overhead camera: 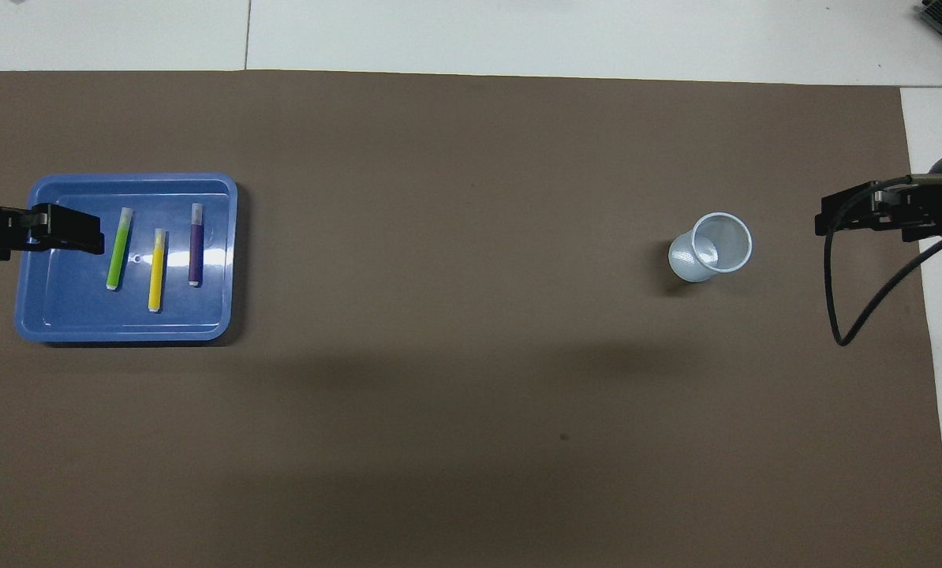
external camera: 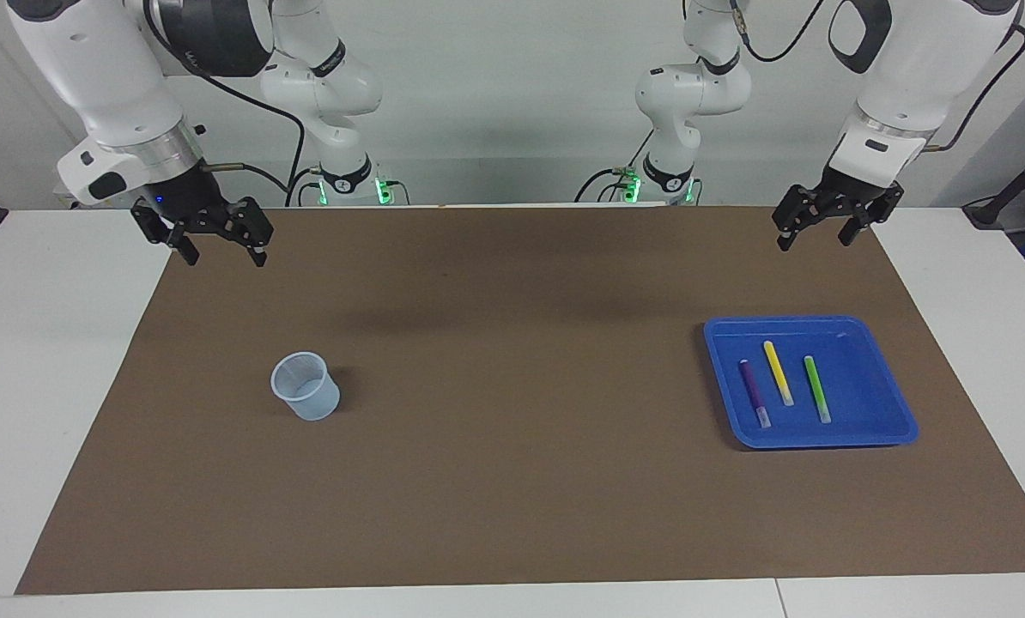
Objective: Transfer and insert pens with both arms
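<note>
While both grippers [external camera: 825,228] [external camera: 225,244] hang released, pens [external camera: 778,372] lie mid-tray [external camera: 894,421] — bare mat [external camera: 512,386] between.

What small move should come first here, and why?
Probably lower the open left hand toward the blue tray at its end of the table: the purple pen, yellow pen and green pen all lie there untouched, the cup is empty.

open mat [external camera: 512,386] between cup [external camera: 306,397] and tray [external camera: 890,403], pens [external camera: 779,373] uncovered

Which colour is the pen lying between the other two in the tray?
Yellow pen; clearest in the facing view.
</note>
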Action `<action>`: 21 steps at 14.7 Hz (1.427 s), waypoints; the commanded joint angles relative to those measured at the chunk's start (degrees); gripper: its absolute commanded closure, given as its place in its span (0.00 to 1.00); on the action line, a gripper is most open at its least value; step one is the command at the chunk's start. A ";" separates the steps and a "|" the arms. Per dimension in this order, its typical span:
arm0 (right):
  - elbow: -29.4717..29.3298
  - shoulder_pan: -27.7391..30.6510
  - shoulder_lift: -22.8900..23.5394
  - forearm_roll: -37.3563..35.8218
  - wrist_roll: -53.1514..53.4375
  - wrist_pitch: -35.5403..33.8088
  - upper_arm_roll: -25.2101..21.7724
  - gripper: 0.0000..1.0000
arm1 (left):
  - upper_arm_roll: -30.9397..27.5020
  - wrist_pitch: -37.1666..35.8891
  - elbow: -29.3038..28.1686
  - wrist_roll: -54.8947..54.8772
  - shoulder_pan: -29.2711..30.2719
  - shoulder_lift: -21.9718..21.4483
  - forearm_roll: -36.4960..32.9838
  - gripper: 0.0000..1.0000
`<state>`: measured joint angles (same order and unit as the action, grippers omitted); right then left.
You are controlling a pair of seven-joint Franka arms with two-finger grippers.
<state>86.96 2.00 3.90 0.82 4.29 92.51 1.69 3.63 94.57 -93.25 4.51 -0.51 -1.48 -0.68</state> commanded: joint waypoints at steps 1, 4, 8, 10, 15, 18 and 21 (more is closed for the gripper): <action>-1.80 0.73 1.11 -0.64 -0.95 -1.11 0.60 0.00 | -0.20 -0.96 0.08 -0.56 -0.28 -0.81 -0.55 0.00; -1.80 0.81 1.11 -0.73 -1.03 -1.19 0.60 0.00 | -0.29 -0.96 0.08 -0.56 -0.28 -0.90 -0.55 0.00; -1.45 1.25 0.85 -0.73 -1.12 -0.67 0.42 0.00 | -0.20 -0.96 0.17 -0.56 -0.28 -0.90 -0.55 0.00; -0.66 1.34 0.50 -0.91 -1.12 0.03 0.34 0.00 | -0.29 -1.05 0.17 -0.56 -0.28 -0.98 -0.46 0.00; 4.27 0.73 -1.44 -1.17 -6.57 5.48 0.42 0.00 | -0.20 -1.05 -0.18 -0.65 -0.37 -1.51 -0.55 0.00; 3.83 1.25 -1.35 0.49 -7.01 3.56 0.42 0.00 | -0.20 -1.23 -0.53 -0.38 -0.28 -1.86 -0.55 0.00; 3.48 1.61 -1.35 5.41 -7.53 1.71 -0.01 0.00 | -0.29 -1.14 -0.62 -0.21 -0.02 -1.86 -0.55 0.00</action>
<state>89.11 2.65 3.90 3.40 -1.33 94.84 1.64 3.58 94.39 -93.25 4.51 -0.50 -2.32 -0.68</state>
